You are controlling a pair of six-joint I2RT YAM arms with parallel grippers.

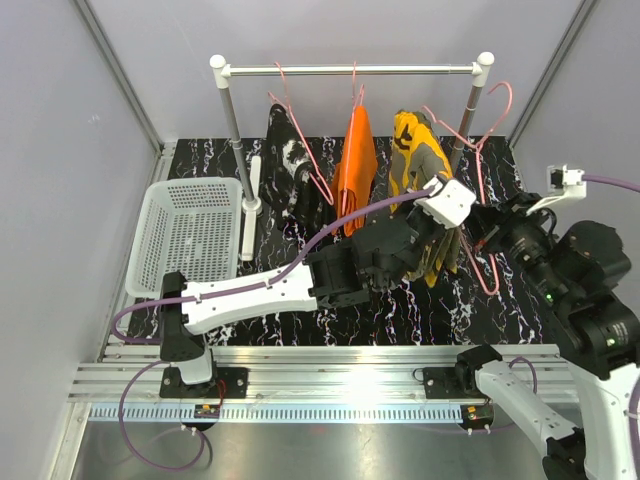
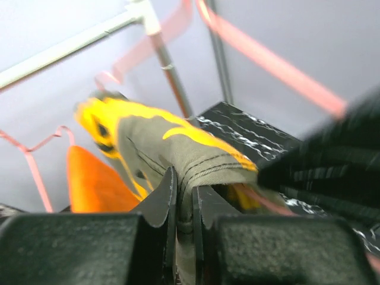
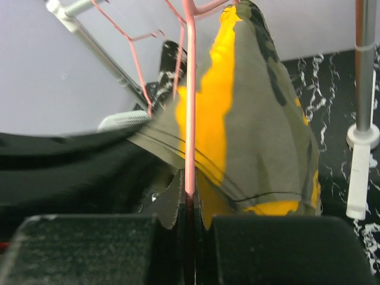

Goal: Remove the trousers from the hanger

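Observation:
Three trousers are on pink hangers: black with white splashes (image 1: pixel 290 160) and plain orange (image 1: pixel 355 165) on the rail, and yellow-olive camouflage (image 1: pixel 418 150) off it at the right. My left gripper (image 2: pixel 184 199) is shut on a fold of the camouflage trousers' (image 2: pixel 178 142) lower edge, and the cloth is squeezed between the jaws. In the top view that gripper (image 1: pixel 437 245) sits low against the garment. The right gripper (image 3: pixel 190 202) is shut on the thin pink hanger wire (image 3: pixel 190 107) that runs up in front of the camouflage trousers (image 3: pixel 261 119). From above, it (image 1: pixel 487 235) lies just right of the garment.
A white basket (image 1: pixel 190 235) stands at the left of the dark marbled mat. The rail (image 1: pixel 350 70) rests on two grey posts with white feet (image 1: pixel 250 205). The hook of the pink hanger (image 1: pixel 497 100) in the right gripper is free beside the rail's right end. Grey walls close in both sides.

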